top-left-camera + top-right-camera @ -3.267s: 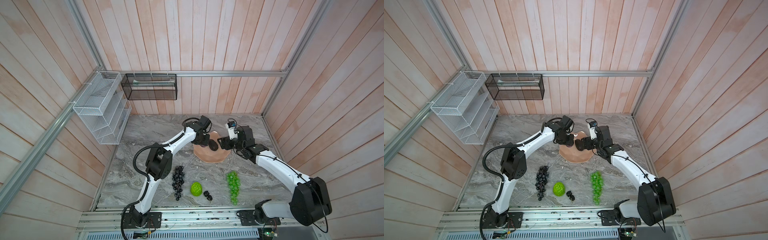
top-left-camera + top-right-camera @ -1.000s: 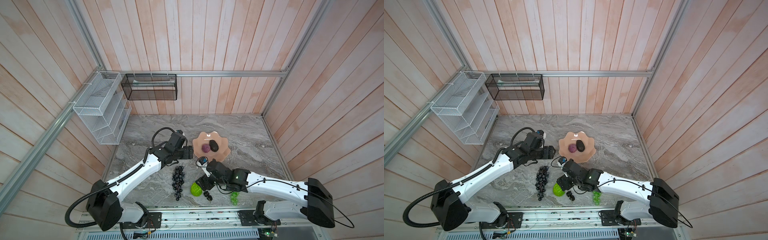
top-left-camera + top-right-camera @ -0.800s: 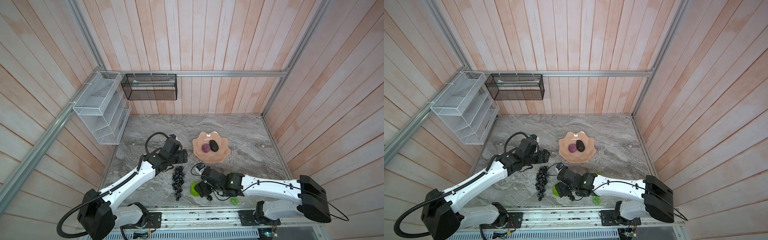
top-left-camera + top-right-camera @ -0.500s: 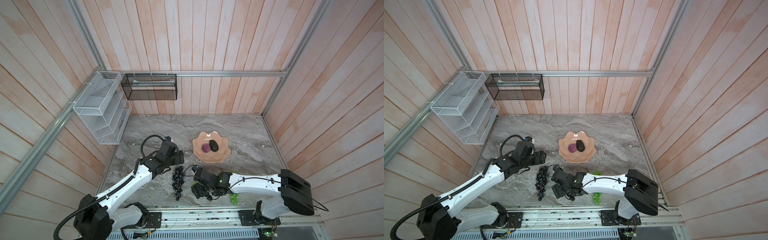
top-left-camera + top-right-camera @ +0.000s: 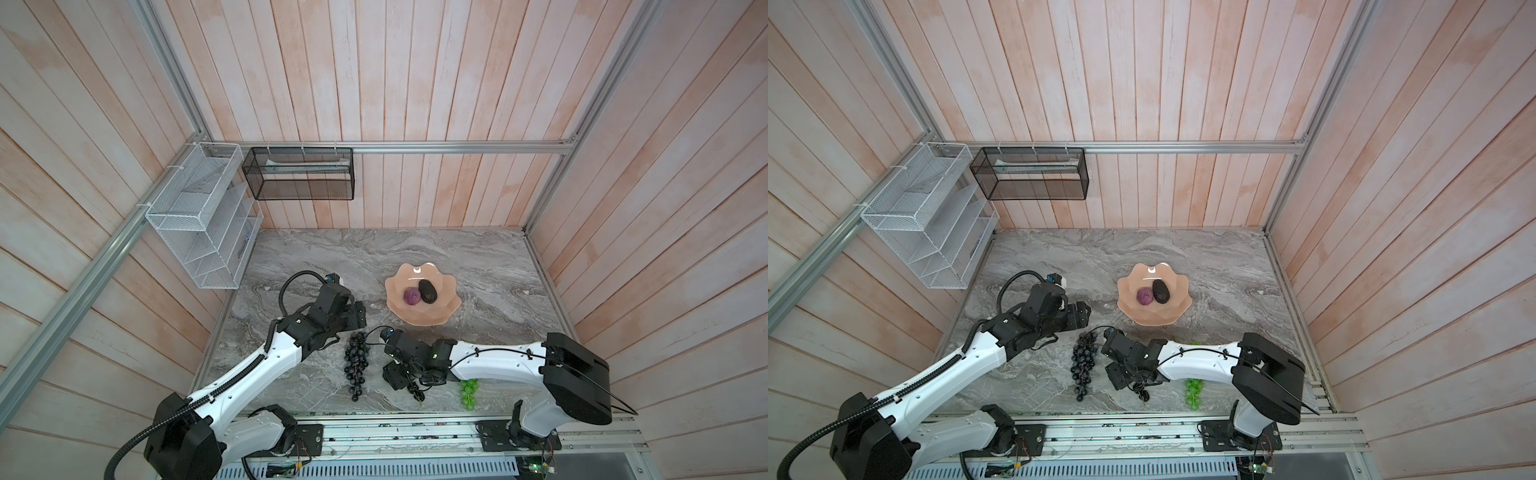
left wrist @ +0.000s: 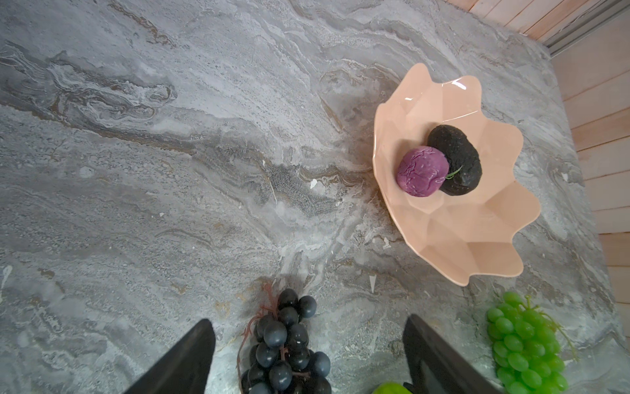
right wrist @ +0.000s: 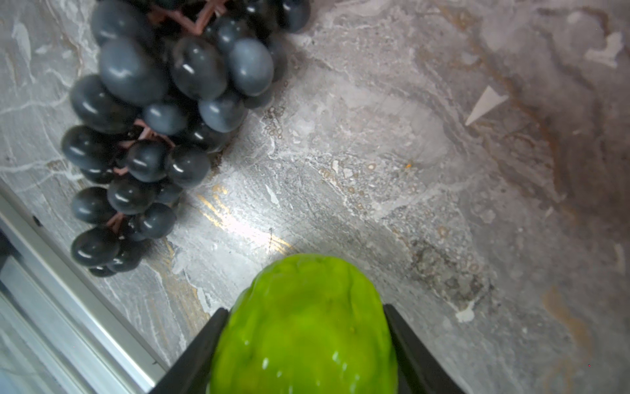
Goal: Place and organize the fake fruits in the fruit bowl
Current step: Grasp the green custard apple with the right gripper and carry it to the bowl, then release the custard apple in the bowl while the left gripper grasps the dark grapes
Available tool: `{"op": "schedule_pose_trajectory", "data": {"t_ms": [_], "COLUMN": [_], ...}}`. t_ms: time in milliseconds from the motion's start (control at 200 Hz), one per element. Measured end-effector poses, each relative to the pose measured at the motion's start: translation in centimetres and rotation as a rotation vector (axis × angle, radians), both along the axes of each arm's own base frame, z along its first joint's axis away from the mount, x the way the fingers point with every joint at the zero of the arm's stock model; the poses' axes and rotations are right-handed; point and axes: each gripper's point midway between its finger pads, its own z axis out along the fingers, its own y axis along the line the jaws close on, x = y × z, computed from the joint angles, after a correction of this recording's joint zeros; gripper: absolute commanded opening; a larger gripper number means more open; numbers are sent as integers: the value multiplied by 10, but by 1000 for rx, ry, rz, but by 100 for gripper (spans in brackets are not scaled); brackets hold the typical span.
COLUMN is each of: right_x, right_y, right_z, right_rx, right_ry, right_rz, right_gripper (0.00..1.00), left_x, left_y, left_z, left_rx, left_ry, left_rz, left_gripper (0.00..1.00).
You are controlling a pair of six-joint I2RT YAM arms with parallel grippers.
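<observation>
The left fingers point(image 6: 191, 358) stand spread wide and empty over the far end of the long black-purple grape bunch point(image 5: 357, 362), which lies on the desk point(image 5: 316, 257) left of centre. Just right of it, the right fingers point(image 7: 199, 354) pinch the lime-green lumpy fruit point(image 7: 306, 324) from both sides, seemingly low over the desk. The tiny black cluster point(image 5: 417, 392) lies beside them. Farther back, the fruit bowl point(image 5: 419, 318) holds the purple round fruit point(image 5: 411, 296) touching the dark bumpy oval point(image 5: 428, 291). The bright green grape bunch point(image 5: 468, 390) lies near right, partly under the right arm point(image 5: 498, 365).
</observation>
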Motion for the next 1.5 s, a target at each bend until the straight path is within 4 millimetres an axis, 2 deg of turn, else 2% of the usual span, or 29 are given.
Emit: {"op": "schedule_pose_trajectory", "data": {"t_ms": [180,320,535,600,660,810,990,1235,1345,1435,1501], "right_x": [-4,8,65,84,101,141,177,189,193,196,199], "right_y": [2,-4,-31,-44,-58,-87,-99,-91,-90,-89,-87], "right_z": [4,34,112,127,132,118,86,38,29,26,24], "right_rx": [33,103,214,226,213,136,70,-3,-7,-9,-12], "right_ry": [21,2,-169,-223,-258,-306,-311,-247,-238,-245,-249], "right_rz": [14,-15,-128,-163,-195,-259,-284,-222,-218,-212,-206], "right_gripper": [50,49,49,49,49,50,50,52,53,54,56], "left_x": [2,3,4,4,5,7,10,5,1,-2,-4], "left_y": [2,2,5,6,6,5,3,6,8,9,11], "left_z": [-4,-5,-4,-4,-3,1,1,-4,-10,-14,-16], "left_rx": [5,7,19,21,22,23,28,45,62,65,51], "left_ry": [9,11,2,1,2,1,9,34,69,98,121], "left_rz": [8,10,24,26,27,29,29,28,27,27,26], "left_gripper": [89,89,89,89,89,89,89,89,83,82,75]}}
